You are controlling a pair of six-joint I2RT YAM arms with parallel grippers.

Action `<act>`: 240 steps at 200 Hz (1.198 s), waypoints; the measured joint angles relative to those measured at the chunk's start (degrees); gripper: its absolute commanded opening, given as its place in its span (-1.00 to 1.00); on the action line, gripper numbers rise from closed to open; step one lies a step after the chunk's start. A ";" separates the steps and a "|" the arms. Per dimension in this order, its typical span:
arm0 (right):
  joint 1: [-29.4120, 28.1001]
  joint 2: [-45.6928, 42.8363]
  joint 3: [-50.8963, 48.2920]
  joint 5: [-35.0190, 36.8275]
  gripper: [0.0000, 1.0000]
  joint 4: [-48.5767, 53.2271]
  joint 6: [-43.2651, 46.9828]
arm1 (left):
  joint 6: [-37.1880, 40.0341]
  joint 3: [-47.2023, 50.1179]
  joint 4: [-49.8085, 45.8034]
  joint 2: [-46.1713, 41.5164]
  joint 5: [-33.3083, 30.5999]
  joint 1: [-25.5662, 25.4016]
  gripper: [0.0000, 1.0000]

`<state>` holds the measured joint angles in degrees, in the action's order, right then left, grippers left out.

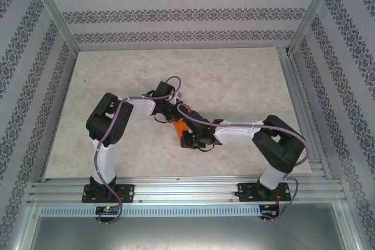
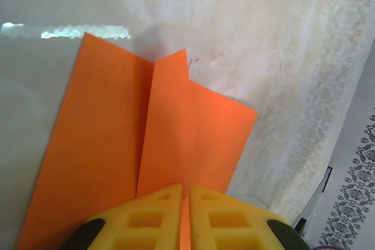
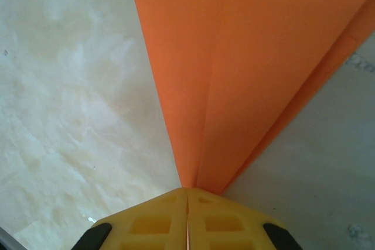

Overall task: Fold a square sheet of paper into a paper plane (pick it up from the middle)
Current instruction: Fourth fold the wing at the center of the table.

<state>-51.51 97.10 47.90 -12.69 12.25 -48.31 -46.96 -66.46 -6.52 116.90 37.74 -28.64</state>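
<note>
Left wrist close-up: folded orange paper (image 2: 105,144) gripped from two sides.
Left pincer (image 2: 186,191) and right pincer (image 3: 187,192) each clamp it; likely mid-crease, next needing an aligned, flattened fold.

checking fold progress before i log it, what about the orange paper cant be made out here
Top view: the orange paper is mostly covered by the arms; its outline is untellable.
Left wrist view: the left gripper hides the paper's near edge; the bottom-left corner runs off frame.
Right wrist view: the paper leaves the top edge above the right gripper; its far end is cut off.
</note>
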 measured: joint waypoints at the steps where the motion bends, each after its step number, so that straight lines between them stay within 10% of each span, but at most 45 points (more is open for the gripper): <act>1: 0.00 0.02 0.00 0.00 -0.85 0.00 0.00 | 0.00 0.00 0.00 0.00 -0.02 0.00 -0.72; 92: -0.11 -2.23 -3.23 0.02 -0.78 -2.03 -0.66 | -0.02 -0.39 -0.66 -0.11 -0.13 -0.02 -0.65; 162: 5.46 -18.69 -3.08 6.47 -0.53 5.09 2.16 | 1.18 -4.74 -7.82 -10.40 -3.37 -0.02 -0.18; 240: 3.23 -1.64 12.98 8.39 -0.69 12.85 8.31 | -0.31 14.49 -10.29 -28.85 -13.11 5.88 0.01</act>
<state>-48.27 95.46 60.88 -4.29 25.10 -40.01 -47.27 -51.96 -16.82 88.05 24.62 -22.76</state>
